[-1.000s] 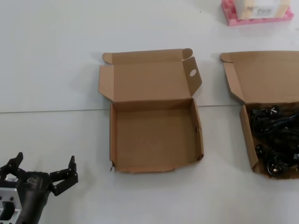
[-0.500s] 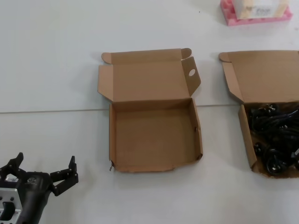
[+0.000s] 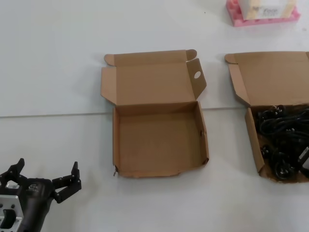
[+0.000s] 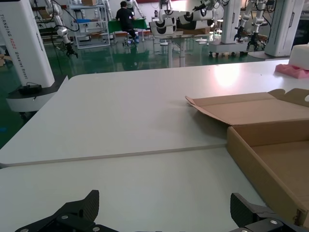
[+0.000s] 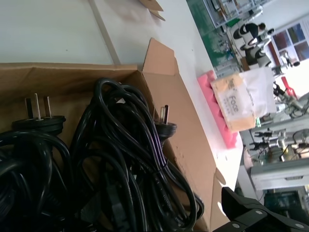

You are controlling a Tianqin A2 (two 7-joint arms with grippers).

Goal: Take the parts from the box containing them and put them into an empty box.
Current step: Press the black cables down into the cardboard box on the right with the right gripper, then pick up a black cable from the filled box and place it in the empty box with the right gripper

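Left gripper (image 3: pixel 46 181): jaws spread wide, nothing between them, parked low over the white table (image 3: pixel 58 63), well off the left front corner of the empty box (image 3: pixel 157 140). The left wrist view confirms it: both fingertips (image 4: pixel 82 205) far apart over bare tabletop, with the empty box's left wall just past them.

Right gripper: not visible in the head view. The right wrist view catches only one black finger piece (image 5: pixel 251 210) at the frame corner, so I can't tell whether its jaws are open or closed. That camera sits right over the cables.

Empty box: middle of the table, lid hinged back flat away from the robot, round hole in the lid's right side flap (image 3: pixel 197 75), front wall ragged with a notch. Nothing inside.

Box with the parts (image 3: pixel 251 87): to the right of the empty box, apart from it, lid also folded back, right edge cut off by the frame. The power cords (image 3: pixel 285 142) are piled in its tray: black coiled bundles, tangled over one another. The right wrist view shows flat-pin plugs (image 5: pixel 38 121) among the coils.

Behind that box, further from the robot than the empty box's lid: a pink tray (image 3: pixel 263 17) carrying a white and tan carton (image 3: pixel 268 7).
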